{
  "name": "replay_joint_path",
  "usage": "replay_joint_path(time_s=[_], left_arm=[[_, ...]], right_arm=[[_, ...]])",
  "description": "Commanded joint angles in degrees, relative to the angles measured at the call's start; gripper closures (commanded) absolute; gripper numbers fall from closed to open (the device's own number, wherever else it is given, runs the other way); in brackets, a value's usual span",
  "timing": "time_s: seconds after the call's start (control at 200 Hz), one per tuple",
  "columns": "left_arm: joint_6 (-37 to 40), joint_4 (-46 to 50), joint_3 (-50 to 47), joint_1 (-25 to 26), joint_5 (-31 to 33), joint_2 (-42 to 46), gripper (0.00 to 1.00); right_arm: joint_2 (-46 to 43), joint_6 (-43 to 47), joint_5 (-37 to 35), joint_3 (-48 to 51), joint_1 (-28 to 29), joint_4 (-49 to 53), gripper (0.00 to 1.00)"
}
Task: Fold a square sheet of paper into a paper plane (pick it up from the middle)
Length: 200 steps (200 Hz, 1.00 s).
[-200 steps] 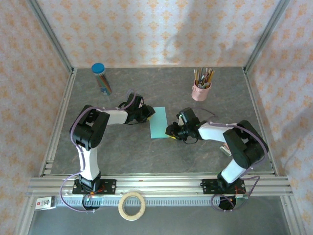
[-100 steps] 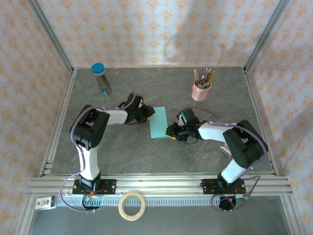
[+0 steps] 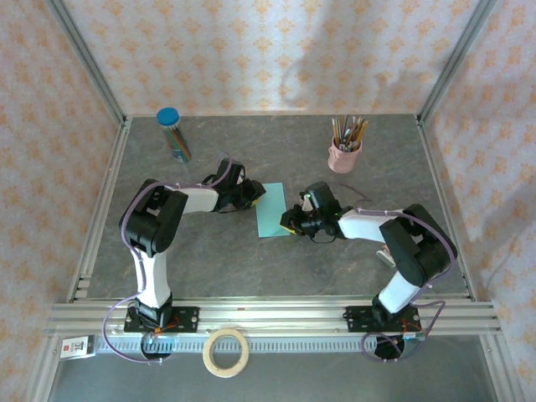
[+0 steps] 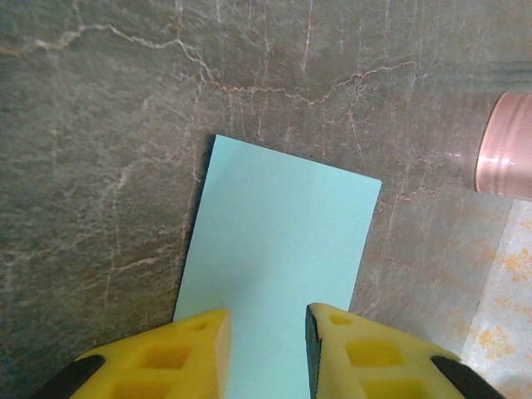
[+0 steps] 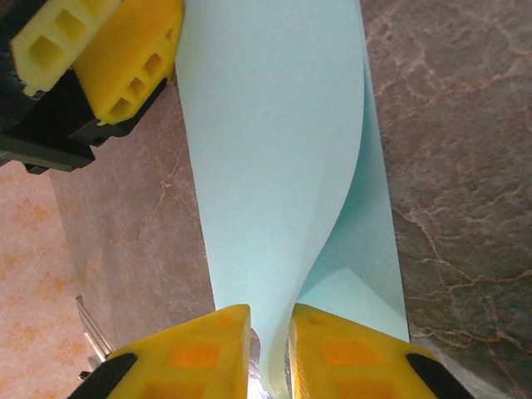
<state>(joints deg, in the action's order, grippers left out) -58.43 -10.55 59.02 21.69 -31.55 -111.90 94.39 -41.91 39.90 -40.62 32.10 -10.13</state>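
The square sheet of paper [image 3: 270,209] lies mid-table as a narrow light turquoise rectangle, folded double. In the right wrist view its top layer [image 5: 266,150] curls up off the lower layer and runs between my right gripper [image 5: 270,332], whose yellow fingers pinch it. From above, that right gripper [image 3: 287,224] sits at the sheet's near right corner. My left gripper [image 3: 255,194] is at the sheet's left edge. The left wrist view has the left gripper [image 4: 268,332] open, its fingers spread over the flat paper [image 4: 278,233]. The left fingers [image 5: 108,58] also appear at the far end of the right wrist view.
A pink cup of pencils [image 3: 344,155] stands at the back right, its base [image 4: 505,145] visible to the left wrist. A clear tube with a blue cap [image 3: 173,134] stands at the back left. A tape roll [image 3: 226,352] lies in front of the rail.
My right gripper has slid a little left onto the sheet's edge and its jaws have narrowed on the lifted layer. The left arm has not moved.
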Motion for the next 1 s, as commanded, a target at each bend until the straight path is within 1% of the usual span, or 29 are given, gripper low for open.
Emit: replay_joint_path(time_s=[0.0,0.315,0.43,0.52,0.606,0.721,0.851,0.996], left_arm=[[0.95,1.7,-1.21,-0.26,-0.16,-2.54,0.68],[1.81,1.85,-0.56,-0.32,-0.79,-2.36,0.68],[1.79,1.76,-0.58,-0.3,-0.79,-2.33,0.68],[1.8,1.69,-0.65,-0.28,-0.88,-2.31,0.68],[1.81,1.67,-0.73,-0.26,-0.88,-2.43,0.68],[1.92,1.67,-0.61,-0.29,-0.88,-2.62,0.68],[1.86,1.59,-0.66,-0.29,-0.88,-2.71,0.68],[1.89,1.67,-0.58,-0.25,-0.88,-2.71,0.68]], right_arm=[[0.62,-1.24,-0.99,-1.01,0.07,-0.85,0.83],[-0.04,-0.87,-3.73,-1.47,-0.27,5.2,0.84],[-0.38,-0.76,-4.02,-1.26,-0.34,5.55,0.84],[-0.52,-0.8,-3.95,-1.39,-0.33,5.61,0.83],[-1.19,-1.0,-3.96,-1.04,-0.36,4.92,0.8],[-1.83,-1.18,-3.59,-0.62,-0.46,3.93,0.79],[-1.75,-2.12,-1.87,0.13,-0.7,1.03,0.8],[-2.74,-3.32,-2.61,1.29,-0.98,-0.93,0.81]])
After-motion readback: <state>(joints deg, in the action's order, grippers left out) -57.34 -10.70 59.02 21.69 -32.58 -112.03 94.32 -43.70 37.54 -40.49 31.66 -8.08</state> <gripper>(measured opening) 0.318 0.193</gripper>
